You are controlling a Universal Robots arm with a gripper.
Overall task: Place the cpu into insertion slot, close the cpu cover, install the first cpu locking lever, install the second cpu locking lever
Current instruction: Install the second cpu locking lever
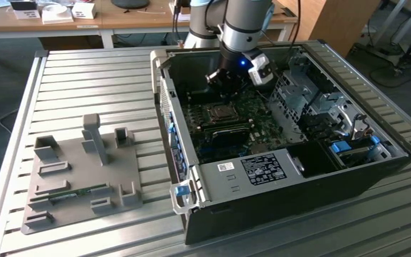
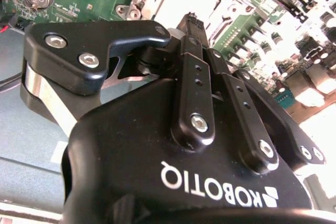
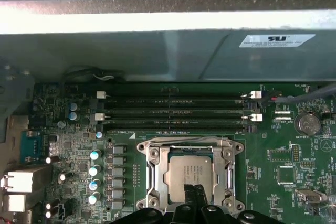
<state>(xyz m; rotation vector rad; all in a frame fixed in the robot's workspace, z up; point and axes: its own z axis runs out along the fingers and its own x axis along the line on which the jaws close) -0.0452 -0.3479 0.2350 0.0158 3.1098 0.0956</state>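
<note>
Slatted metal surface (image 1: 91,80) carries an open black computer case (image 1: 284,176) on its side, with a grey fixture block (image 1: 84,176) well apart toward the exterior view's left; wooden desks stand behind. Robot arm reaches down into the case, and the gripper (image 1: 223,88) hangs just above the socket on the green motherboard (image 3: 283,166). First wrist view: the cpu (image 3: 190,175) already lies seated in its insertion slot, silvery top showing through the window of the cpu cover (image 3: 190,174), which looks folded down flat around the chip. Gripper fingertips (image 3: 198,195) sit pressed together with nothing between them, right at the near edge of the chip; the second wrist view shows the same closed pair over the pale socket area. Judging by this, placing the chip is done and the cover looks closed. Whether either locking lever is latched, I cannot tell; those steps look left.
</note>
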